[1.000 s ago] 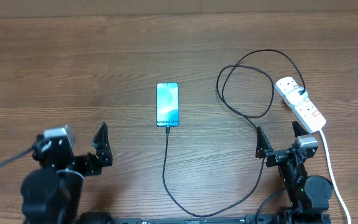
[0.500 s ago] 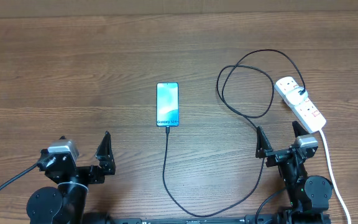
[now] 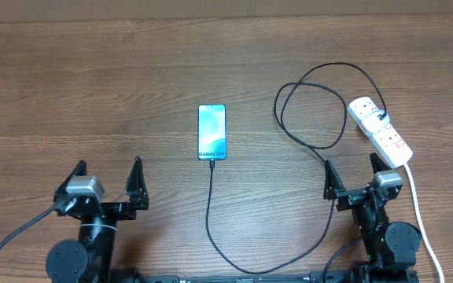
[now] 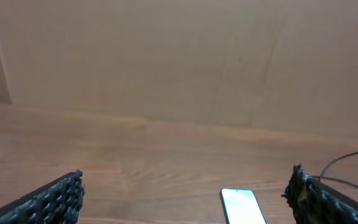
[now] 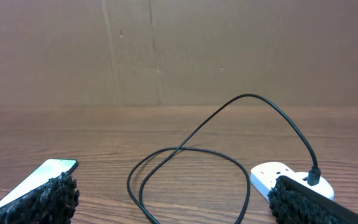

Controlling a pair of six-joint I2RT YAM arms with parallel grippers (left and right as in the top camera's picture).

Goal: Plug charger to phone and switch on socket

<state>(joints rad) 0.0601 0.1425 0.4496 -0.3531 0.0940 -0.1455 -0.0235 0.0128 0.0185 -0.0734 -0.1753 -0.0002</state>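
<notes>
Since a second ago we note one change: the left gripper (image 3: 108, 167) has turned square to the far side; all else lies as it did.

- Left gripper: near left, fingers wide apart, holding nothing.
- Right gripper (image 3: 351, 165): near right, fingers wide apart, holding nothing, just near of the socket.
- Charger (image 3: 208, 212): black cable, curving from the near edge up to the phone, its tip at the phone's near end; the other way it passes the right gripper, loops at far right, and its plug sits in the socket's middle.
- Phone (image 3: 212, 131): flat at the table's (image 3: 93, 94) centre, screen lit, well apart from both grippers.
- Socket (image 3: 380, 131): white strip at the right, angled; we cannot tell how its red switches are set.
- White cord (image 3: 417, 206): runs from the socket to the near edge.
</notes>
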